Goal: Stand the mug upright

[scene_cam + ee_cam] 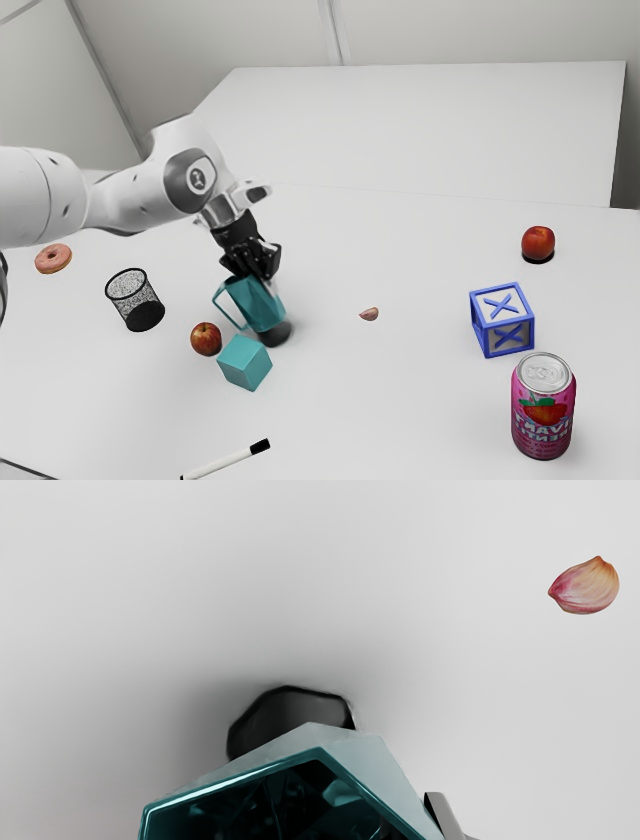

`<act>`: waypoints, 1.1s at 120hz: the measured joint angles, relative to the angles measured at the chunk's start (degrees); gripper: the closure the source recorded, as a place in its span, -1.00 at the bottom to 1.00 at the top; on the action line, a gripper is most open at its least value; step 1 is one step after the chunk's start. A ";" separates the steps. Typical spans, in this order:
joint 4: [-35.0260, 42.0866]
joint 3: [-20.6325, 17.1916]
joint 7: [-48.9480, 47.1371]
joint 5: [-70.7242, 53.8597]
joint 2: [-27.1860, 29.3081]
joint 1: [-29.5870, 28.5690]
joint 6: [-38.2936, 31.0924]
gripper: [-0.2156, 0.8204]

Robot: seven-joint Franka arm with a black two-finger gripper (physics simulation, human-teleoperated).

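The teal mug (262, 306) tilts with its opening up toward my hand and its handle toward the exterior view's left. Its dark lower end is near the table; contact is unclear. My gripper (256, 268) is at the mug's rim. In the wrist view, the mug (350, 760) shows its open mouth, with the dark end beyond the rim. There my gripper (411, 825) is shut on the mug's wall, one finger outside it and the other, partly hidden, inside the mouth.
A teal cube (245, 363) and an apple (206, 339) lie close to the mug. Nearby are a mesh cup (134, 298), a marker (226, 461) and a garlic clove (369, 314). Farther off are a blue-framed block (502, 320), a can (543, 406) and a red fruit (538, 243).
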State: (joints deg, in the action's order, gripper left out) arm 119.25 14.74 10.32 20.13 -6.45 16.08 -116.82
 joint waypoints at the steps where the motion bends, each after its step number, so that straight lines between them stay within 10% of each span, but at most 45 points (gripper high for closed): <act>1: -0.03 -0.01 -0.20 -0.31 0.00 0.06 0.00 0.88; 132: 5.07 0.62 -18.51 -21.75 -0.30 6.91 -16.85 0.88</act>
State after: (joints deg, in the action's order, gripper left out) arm 124.32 15.36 -8.20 -1.62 -6.75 22.99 -133.68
